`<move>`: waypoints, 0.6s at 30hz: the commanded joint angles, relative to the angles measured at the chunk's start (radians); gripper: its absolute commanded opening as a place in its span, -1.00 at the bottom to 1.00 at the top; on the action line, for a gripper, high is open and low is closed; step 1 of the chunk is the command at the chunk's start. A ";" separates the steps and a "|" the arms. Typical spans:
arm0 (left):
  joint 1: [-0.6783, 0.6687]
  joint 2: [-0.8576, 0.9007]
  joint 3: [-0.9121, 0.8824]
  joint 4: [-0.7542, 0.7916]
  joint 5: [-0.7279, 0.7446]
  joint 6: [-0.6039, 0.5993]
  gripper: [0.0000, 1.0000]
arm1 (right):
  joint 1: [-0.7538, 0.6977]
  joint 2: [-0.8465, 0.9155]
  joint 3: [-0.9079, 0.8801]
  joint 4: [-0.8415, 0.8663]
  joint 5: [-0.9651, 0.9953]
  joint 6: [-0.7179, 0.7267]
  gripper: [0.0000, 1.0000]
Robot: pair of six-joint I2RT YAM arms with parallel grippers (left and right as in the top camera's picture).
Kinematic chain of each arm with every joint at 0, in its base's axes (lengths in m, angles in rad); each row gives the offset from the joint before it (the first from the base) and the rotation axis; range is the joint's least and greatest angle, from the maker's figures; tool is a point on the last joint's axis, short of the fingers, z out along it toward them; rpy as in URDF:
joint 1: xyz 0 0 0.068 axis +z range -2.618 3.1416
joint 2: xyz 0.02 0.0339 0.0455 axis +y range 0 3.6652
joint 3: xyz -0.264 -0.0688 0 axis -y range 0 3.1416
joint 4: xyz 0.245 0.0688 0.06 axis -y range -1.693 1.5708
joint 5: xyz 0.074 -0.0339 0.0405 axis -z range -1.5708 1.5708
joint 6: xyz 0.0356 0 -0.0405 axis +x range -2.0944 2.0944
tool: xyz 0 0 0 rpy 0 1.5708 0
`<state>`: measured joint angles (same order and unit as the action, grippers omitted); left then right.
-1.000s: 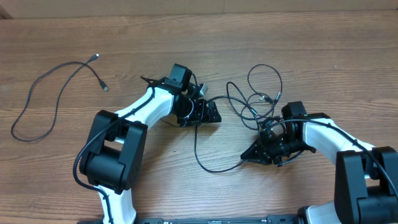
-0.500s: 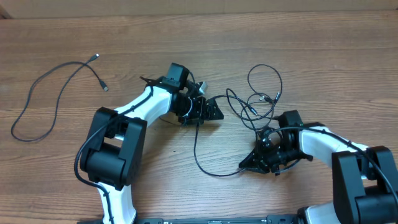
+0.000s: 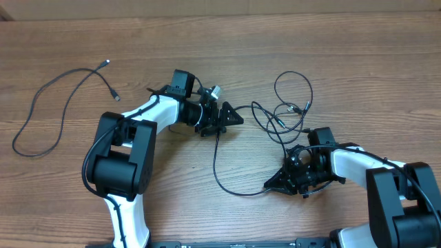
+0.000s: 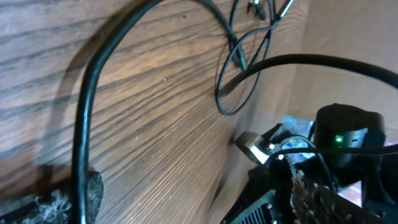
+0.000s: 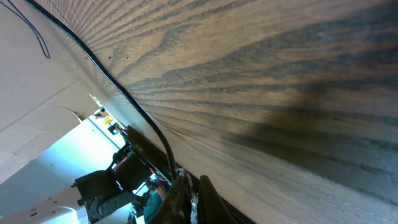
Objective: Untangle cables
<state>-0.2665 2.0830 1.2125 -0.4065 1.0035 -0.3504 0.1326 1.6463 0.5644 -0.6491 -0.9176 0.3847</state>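
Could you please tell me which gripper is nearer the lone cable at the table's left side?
Left. The left gripper sits mid-table, right of the lone cable; the right gripper is farther right, pinching the tangled cable.

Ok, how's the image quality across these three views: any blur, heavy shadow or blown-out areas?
Overhead: sharp and evenly lit, the cables cast only faint shadows on the table. Left wrist: the nearest cable is soft, close to the lens, and the frame is strongly tilted. Right wrist: a broad dark shadow crosses the table; the lower-left background is washed out pale blue.
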 commanded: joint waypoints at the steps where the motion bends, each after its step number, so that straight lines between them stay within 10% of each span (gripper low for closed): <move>1: -0.002 0.026 -0.016 0.032 0.023 -0.073 0.96 | 0.006 -0.014 -0.009 0.001 -0.001 0.016 -0.92; 18: -0.001 0.026 -0.016 0.235 0.206 -0.275 1.00 | 0.306 -0.014 -0.009 0.180 0.000 0.192 -0.92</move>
<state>-0.2665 2.0933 1.2018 -0.1905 1.1458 -0.5743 0.3901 1.6463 0.5625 -0.4927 -0.9161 0.4957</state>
